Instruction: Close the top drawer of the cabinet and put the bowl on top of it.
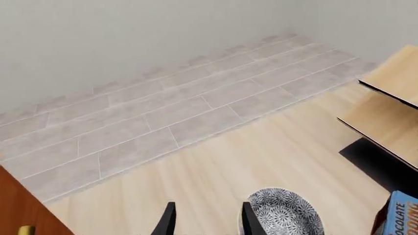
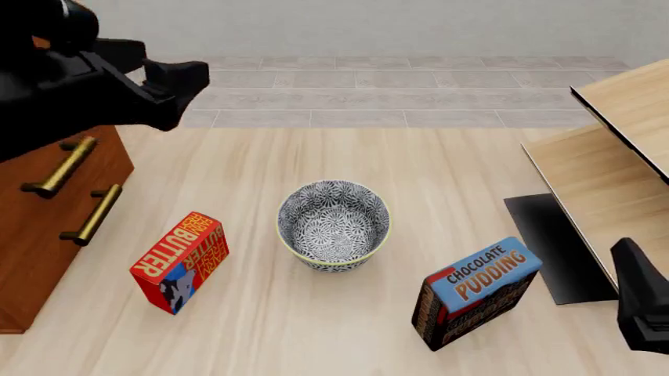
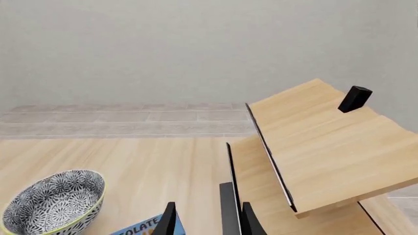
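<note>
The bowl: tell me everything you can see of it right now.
The bowl is round and deep, white with a dense dark blue-grey flower pattern inside and out and a pale yellowish rim. It looks glazed, like ceramic. It stands upright and empty on the light wood table, between the butter box and the pudding box, touching neither. Neither gripper holds it. In the left wrist view it shows just beyond the left gripper.
</note>
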Motion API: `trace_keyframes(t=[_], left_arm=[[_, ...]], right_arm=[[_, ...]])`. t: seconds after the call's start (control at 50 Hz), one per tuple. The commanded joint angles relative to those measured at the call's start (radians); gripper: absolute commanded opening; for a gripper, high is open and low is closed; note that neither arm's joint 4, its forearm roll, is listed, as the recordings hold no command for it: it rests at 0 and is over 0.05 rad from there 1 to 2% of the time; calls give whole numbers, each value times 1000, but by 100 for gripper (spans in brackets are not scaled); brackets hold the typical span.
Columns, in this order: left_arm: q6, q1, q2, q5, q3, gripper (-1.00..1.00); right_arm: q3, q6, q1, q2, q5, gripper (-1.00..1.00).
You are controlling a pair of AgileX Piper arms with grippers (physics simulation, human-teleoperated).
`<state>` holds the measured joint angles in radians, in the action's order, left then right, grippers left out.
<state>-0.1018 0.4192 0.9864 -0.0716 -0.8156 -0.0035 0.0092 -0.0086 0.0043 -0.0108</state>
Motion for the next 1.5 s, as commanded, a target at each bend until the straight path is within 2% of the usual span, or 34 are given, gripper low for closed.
trace_keyframes(t=[0.02,0.06,0.4,0.76,0.94,1.5], left_arm=[[13,6,102,-45,-79,100],[36,10,122,-58,-89,100],[80,15,186,-25,-109,100],[123,19,342,21,-133,100],[140,24,407,50,-132,100],[227,51,493,120,-75,100]], right_arm=[[0,-1,-1,-1,0,100],[0,-1,0,-1,-1,100],[0,0,-2,0,0,100],[0,3,1,2,-3,100],[1,7,0,2,-5,100],[0,5,9,0,-7,100]])
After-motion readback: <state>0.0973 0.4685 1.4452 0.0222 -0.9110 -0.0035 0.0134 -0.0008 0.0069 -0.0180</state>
